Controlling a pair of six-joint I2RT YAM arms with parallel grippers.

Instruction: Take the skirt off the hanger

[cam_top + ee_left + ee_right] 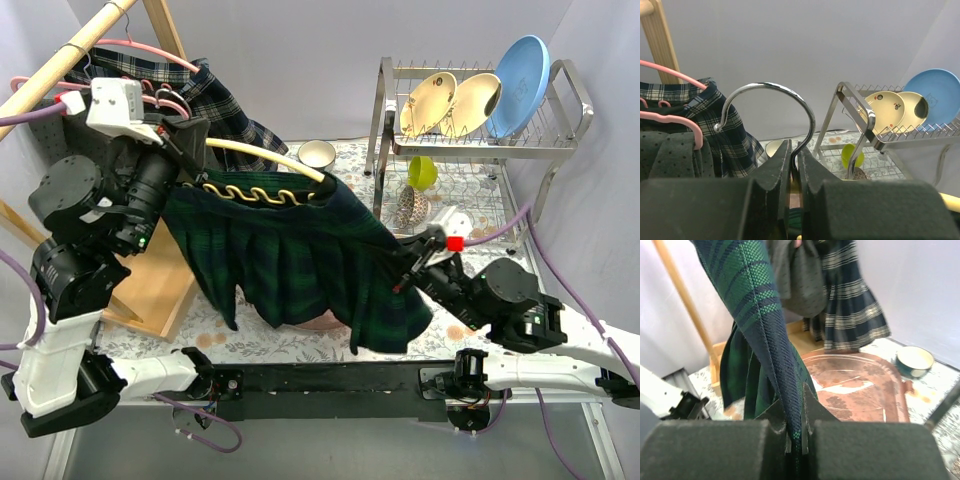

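Note:
A dark green and navy tartan skirt (290, 262) hangs from a cream hanger (268, 156) held above the table. My left gripper (190, 140) is shut on the hanger's metal hook (790, 107), which curls up between the fingers in the left wrist view. My right gripper (408, 268) is shut on the skirt's right edge; in the right wrist view the fabric (767, 335) runs up and left out of the closed jaws (796, 427). The skirt's waistband still sits along the hanger's wavy yellow lower bar.
A wooden rack (90, 45) at back left holds pink hangers (150, 50) with plaid garments (225, 100). A metal dish rack (480, 130) with plates stands at back right. A small bowl (316, 153) and a copper tray (860, 385) are on the table.

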